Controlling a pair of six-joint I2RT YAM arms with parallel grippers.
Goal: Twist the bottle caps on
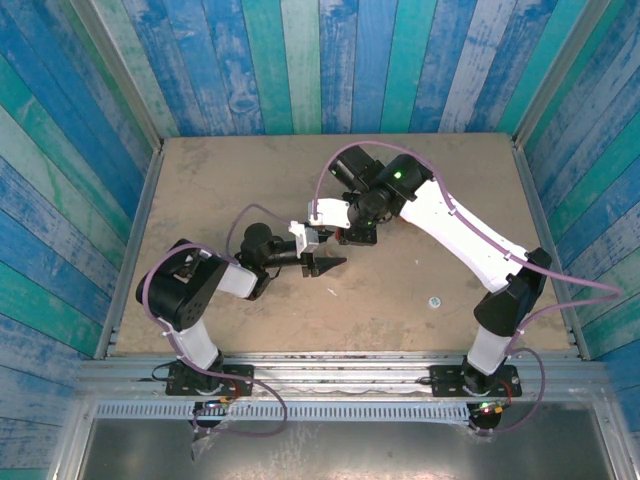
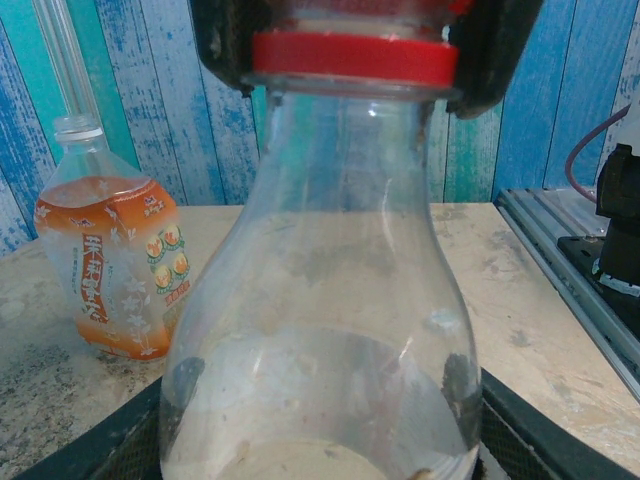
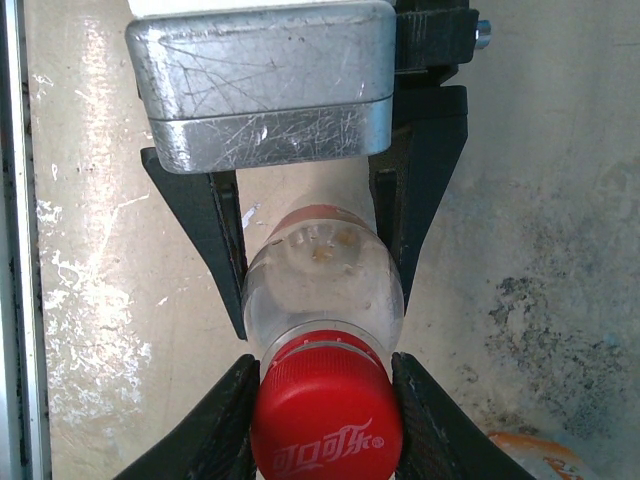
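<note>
The slim clear bottle (image 2: 330, 300) stands upright between my left gripper's (image 2: 320, 410) fingers, which press on its sides lower down; the same fingers (image 3: 222, 250) flank its shoulder from above. My right gripper (image 3: 325, 410) is opening around the red cap (image 3: 326, 420), which sits on the bottle's neck (image 2: 350, 57). In the top view the two grippers meet mid-table, left (image 1: 322, 265) and right (image 1: 352, 235). The wider orange-labelled bottle (image 2: 110, 260) stands upright behind and to the left, and its edge (image 3: 540, 455) also shows. A small pale cap (image 1: 433, 301) lies on the table to the right.
The tan table top (image 1: 230, 180) is bounded by blue plank walls (image 1: 320, 60) and a metal rail (image 2: 570, 270) along its edge. The right arm (image 1: 460, 235) reaches across the table's right half.
</note>
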